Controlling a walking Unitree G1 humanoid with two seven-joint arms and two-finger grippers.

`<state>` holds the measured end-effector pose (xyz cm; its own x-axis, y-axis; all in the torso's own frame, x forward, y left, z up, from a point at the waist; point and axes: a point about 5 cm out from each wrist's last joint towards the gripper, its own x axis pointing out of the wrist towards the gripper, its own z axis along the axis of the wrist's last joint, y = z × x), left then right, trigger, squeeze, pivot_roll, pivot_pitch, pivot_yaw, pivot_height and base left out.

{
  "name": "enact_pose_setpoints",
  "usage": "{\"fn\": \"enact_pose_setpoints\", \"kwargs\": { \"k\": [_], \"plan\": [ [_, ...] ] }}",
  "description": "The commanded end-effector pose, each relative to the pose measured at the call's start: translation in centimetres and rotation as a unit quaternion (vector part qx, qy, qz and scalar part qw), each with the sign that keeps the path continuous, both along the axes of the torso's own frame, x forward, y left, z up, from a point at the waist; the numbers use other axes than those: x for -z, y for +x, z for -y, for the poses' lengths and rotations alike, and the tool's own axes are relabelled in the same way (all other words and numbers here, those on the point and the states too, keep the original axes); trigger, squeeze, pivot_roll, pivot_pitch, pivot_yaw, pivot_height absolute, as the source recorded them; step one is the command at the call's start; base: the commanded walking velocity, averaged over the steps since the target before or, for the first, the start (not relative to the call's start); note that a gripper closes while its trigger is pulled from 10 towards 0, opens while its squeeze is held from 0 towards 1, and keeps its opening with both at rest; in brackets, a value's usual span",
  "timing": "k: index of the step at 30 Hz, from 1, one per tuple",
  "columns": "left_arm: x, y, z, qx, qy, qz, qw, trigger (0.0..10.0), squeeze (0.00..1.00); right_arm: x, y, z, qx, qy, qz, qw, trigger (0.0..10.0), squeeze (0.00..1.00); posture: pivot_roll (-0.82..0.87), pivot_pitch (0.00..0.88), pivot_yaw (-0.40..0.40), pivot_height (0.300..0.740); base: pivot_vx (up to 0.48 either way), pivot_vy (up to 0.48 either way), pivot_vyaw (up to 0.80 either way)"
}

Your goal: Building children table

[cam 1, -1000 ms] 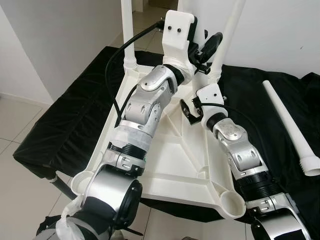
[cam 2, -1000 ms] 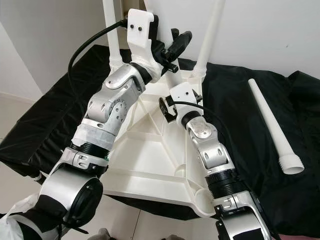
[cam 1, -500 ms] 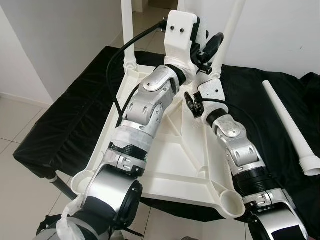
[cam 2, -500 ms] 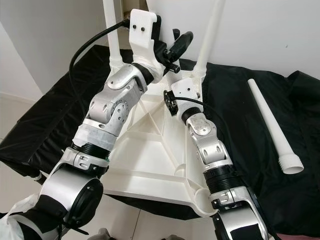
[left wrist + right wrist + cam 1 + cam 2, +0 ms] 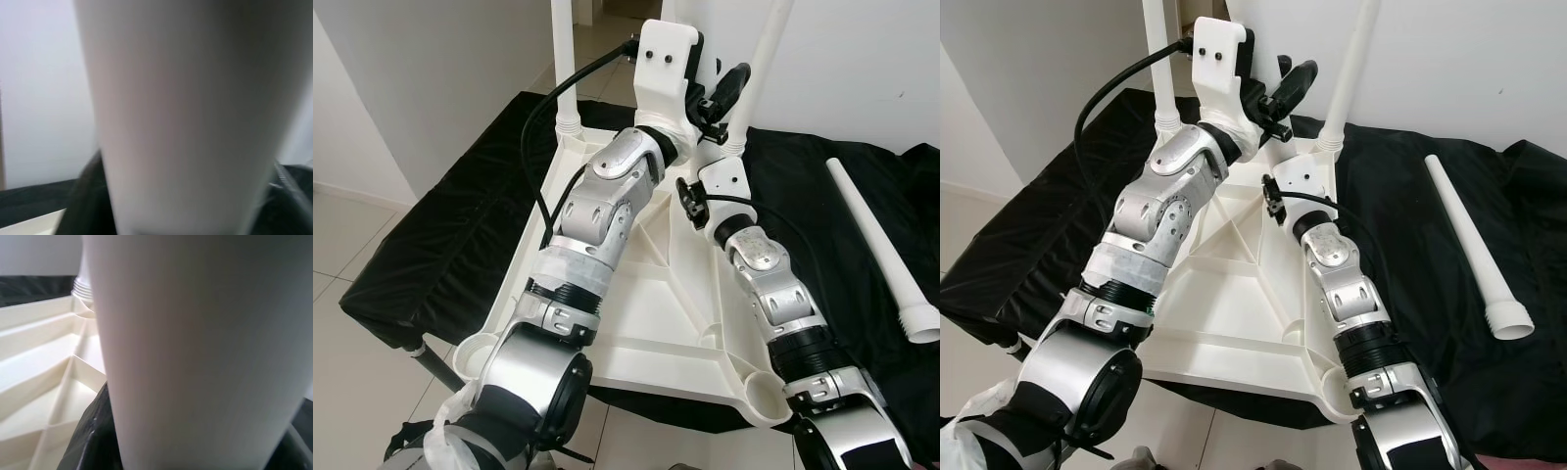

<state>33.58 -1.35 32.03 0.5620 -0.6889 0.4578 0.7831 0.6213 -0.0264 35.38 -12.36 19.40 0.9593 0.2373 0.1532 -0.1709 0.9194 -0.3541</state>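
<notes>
Both hands, left hand point(image 5: 729, 83) and right hand point(image 5: 1307, 162), clamp the upright table leg point(image 5: 759, 73) between them.

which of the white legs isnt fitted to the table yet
The loose leg lying flat on the black cloth to the robot's right. The other two legs stand upright in the far corner sockets of the upturned tabletop.

L arm reaches fwd and up, elbow bent, white wrist housing topmost; left gripper point(image 5: 729, 86) fingers black, closed round a table leg point(image 5: 756, 73). R arm stretched fwd beside it, forearm low; right gripper point(image 5: 195, 450) clamped on the same leg, lower, near its base.
</notes>
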Motion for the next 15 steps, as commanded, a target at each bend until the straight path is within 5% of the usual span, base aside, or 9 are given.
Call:
{"fn": "enact_pose_setpoints", "kwargs": {
  "k": [1,7,8,15],
  "plan": [
    [0.3,-0.9,1.2,0.037,-0.015,-0.01,0.999,10.0,1.0,-0.3,0.2,0.5,0.018,0.011,0.002,1.0,10.0,0.0,-0.07,0.0,-0.034,0.74,0.0,0.0,0.0],
    [0.3,-1.2,1.4,0.046,0.0,0.002,0.999,10.0,1.0,-0.1,0.3,1.0,0.04,0.039,-0.005,0.998,10.0,0.0,-0.07,0.0,-0.026,0.74,0.0,0.0,0.0],
    [0.3,-1.5,1.5,0.049,0.015,0.02,0.998,10.0,0.03,0.0,0.3,1.4,0.051,0.052,-0.01,0.997,10.0,0.0,-0.07,0.0,-0.021,0.74,0.0,0.0,0.0],
    [0.4,-2.0,1.2,0.064,0.025,0.041,0.997,10.0,0.0,0.3,0.1,2.2,0.075,0.095,-0.019,0.992,10.0,0.0,-0.08,0.0,-0.01,0.74,0.0,0.0,0.0]
  ]
}}
